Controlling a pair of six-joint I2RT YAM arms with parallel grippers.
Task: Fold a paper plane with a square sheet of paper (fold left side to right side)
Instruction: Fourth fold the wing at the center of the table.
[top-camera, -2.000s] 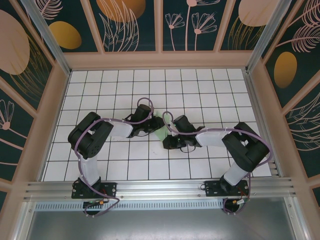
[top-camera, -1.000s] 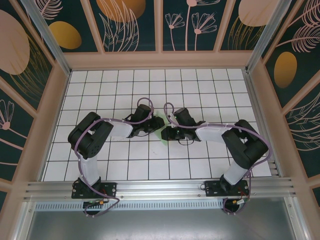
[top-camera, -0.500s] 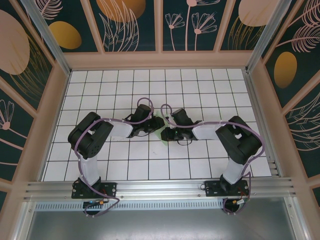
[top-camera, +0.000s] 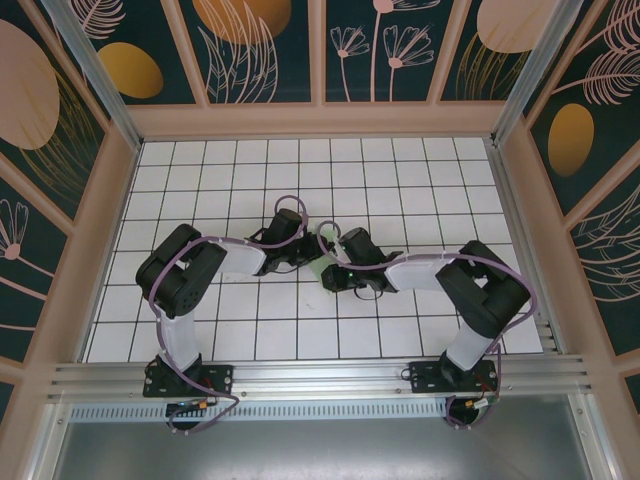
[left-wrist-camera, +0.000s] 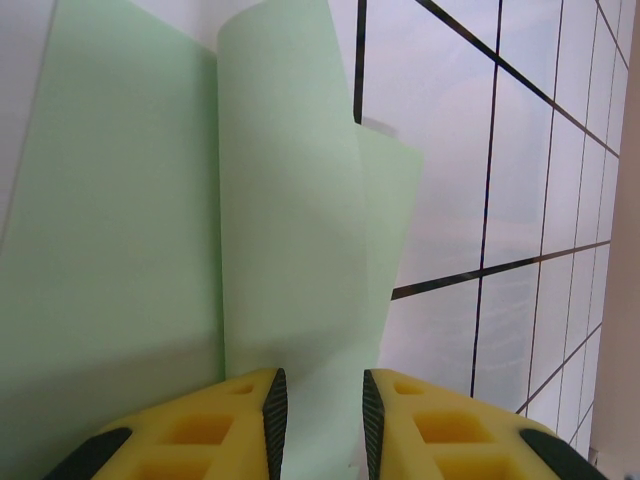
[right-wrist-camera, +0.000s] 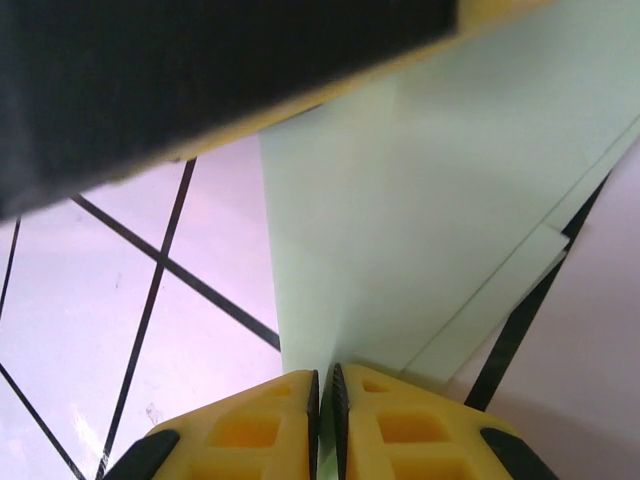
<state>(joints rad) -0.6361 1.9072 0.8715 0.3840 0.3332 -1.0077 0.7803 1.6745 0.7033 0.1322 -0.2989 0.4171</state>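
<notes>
Mint-green sheet of paper (left-wrist-camera: 290, 200), pale and thin, lies mid-table on the white grid table (top-camera: 200, 180), between the two wrists. On the left wrist camera I see it in layers: a broad flat panel on the left, a lighter strip raised and curled over at its far end, and a narrower flap poking out to the right. On the right wrist camera it tapers toward the fingers, with a second layer stepped out along the right edge. From overhead, a small sliver of green shows between the black gripper bodies.

Left arm: elbow out to the left, forearm reaching in toward centre. Left gripper (left-wrist-camera: 318, 420) has its yellow pads a narrow gap apart with the raised strip running between them. I can't say whether they actually press it.

Right arm: elbow out to the right, forearm angled in, wrist low. Right gripper (right-wrist-camera: 325, 400) is closed to a hairline slit with the paper's tapered end pinched in it. The dark body of the left gripper crosses the top of that view.

Against two seconds ago: the right gripper has moved in closer to the left one and less green shows from above. The left arm has not shifted.
</notes>
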